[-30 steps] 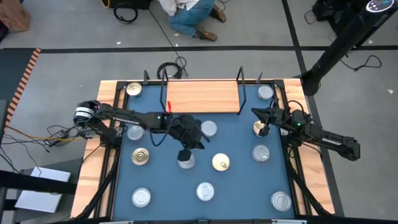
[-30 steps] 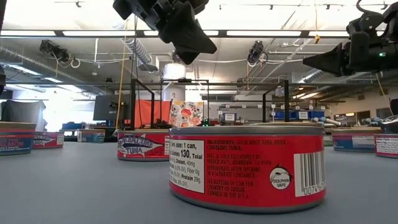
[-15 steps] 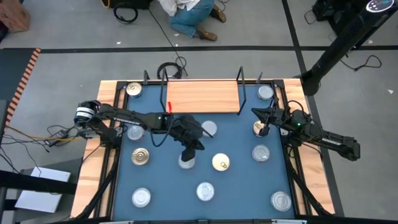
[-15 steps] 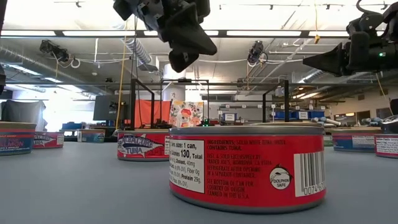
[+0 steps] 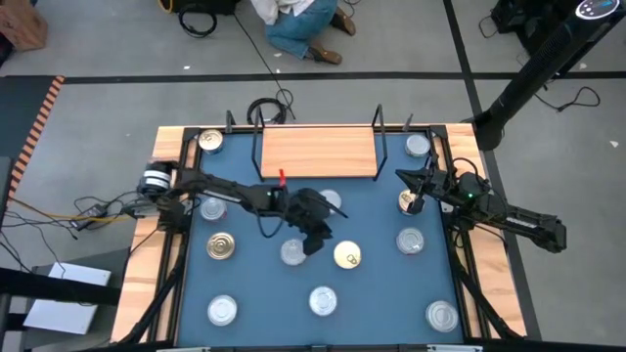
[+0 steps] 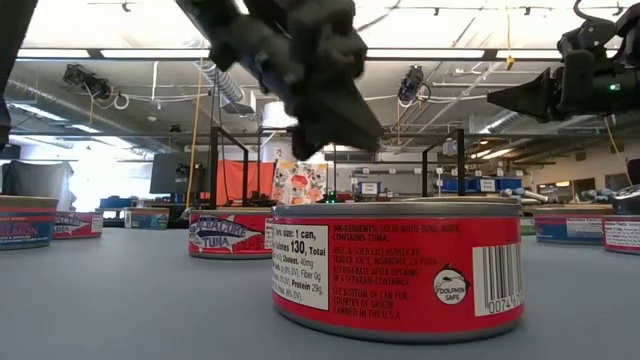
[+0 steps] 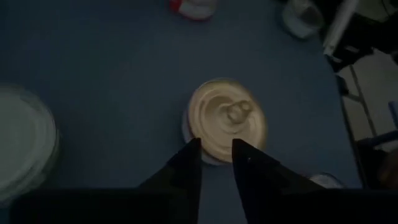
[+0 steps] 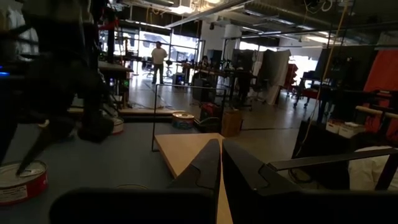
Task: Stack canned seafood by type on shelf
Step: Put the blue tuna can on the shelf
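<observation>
my left gripper (image 7: 216,147) hangs with its fingers slightly apart over the gold-lidded can (image 7: 227,117) mid-table, the bare shelf (image 5: 318,152) beyond, while my right gripper (image 5: 415,188) waits pinched together near the right edge.

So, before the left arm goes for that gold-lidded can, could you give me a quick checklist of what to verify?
1. Left gripper lined up with the gold-lidded can: ok, fingertips sit just short of its rim.
2. Jaws wide enough to span the can: not ok, only a narrow gap shows.
3. Left gripper empty: ok, nothing between the fingers.
4. Shelf free for stacking: ok, the board is bare.
5. Right gripper out of the way: ok, shut and near the table's right edge.
6. Height above the can: ok, fingertips are still a few centimetres above its lid.
</observation>
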Robot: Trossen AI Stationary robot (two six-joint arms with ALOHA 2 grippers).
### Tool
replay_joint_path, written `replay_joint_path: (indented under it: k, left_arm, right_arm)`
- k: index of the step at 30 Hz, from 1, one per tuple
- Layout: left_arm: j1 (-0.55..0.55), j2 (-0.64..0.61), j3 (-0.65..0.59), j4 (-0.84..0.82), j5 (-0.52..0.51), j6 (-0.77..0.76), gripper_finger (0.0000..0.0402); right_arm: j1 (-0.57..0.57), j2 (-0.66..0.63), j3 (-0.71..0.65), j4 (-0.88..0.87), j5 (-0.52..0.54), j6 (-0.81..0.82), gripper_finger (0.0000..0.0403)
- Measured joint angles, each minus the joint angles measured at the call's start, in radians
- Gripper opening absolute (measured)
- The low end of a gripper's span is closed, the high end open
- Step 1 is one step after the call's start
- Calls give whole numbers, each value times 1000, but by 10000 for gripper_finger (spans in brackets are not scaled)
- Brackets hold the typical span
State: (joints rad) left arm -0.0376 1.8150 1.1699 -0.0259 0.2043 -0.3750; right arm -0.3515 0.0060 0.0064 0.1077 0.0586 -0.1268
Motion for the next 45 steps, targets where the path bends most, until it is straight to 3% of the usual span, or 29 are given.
replay_joint_path:
  k: [7,15,37,45]
  left_arm:
    - [3,107,104,-40,27,0,98]
    - [5,186,217,-168,-10,59,98]
    - [-3,238,224,-152,6,106,97]
    - [-2,233,225,-220,-20,149,61]
  right_arm:
    - [0,1,0,12,0,0,28]
    - [0,2,0,19,0,0,28]
    - [0,2,0,33,0,0,28]
    - [0,2,0,33,0,0,28]
